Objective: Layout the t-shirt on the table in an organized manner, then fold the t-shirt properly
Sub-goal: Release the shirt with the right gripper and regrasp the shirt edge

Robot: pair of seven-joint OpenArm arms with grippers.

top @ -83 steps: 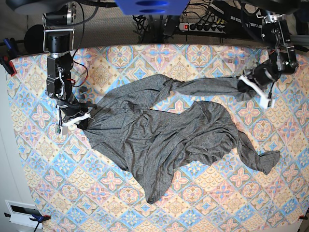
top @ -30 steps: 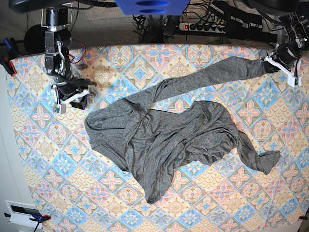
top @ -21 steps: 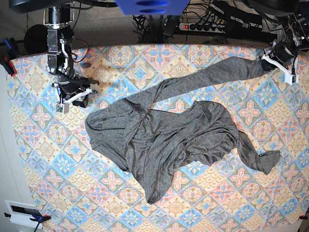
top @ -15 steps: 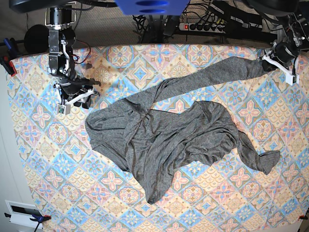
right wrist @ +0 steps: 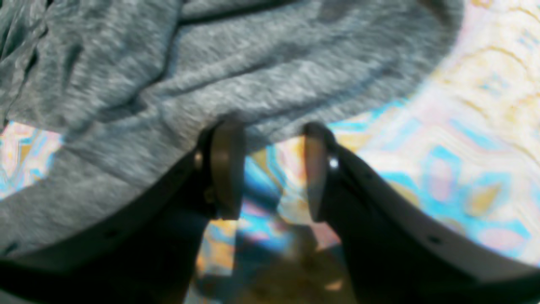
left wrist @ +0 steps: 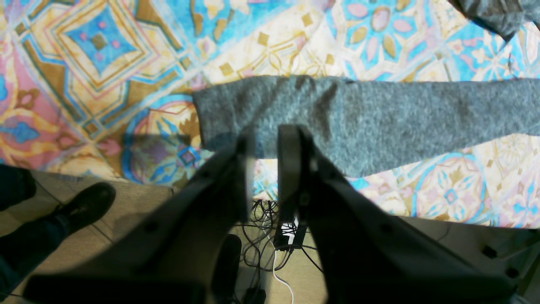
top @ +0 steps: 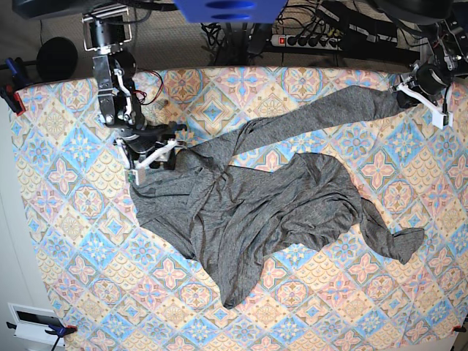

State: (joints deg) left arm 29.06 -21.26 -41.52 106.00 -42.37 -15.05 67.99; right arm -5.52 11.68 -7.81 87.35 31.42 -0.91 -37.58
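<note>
The table [top: 66, 241], under a diamond-tiled blue, pink and cream cloth, is partly covered by the t-shirt [top: 248, 212]. The body is bunched at centre, one long sleeve is stretched to the far corner, the other is crumpled near the opposite edge.

The knit is judged soft, light and limp: it will drape and drag, not slide as a sheet. Cuffs, hem and shoulder seams are the suggested grips.

The left gripper [left wrist: 263, 135] is seen narrowly parted at the stretched cuff; whether cloth is pinched cannot be told.

The right gripper [right wrist: 270, 169] is partly open, nothing between the jaws, just beside the bunched shoulder edge.

Cables and a power strip [top: 307, 40] lie on the floor beyond the table.
</note>
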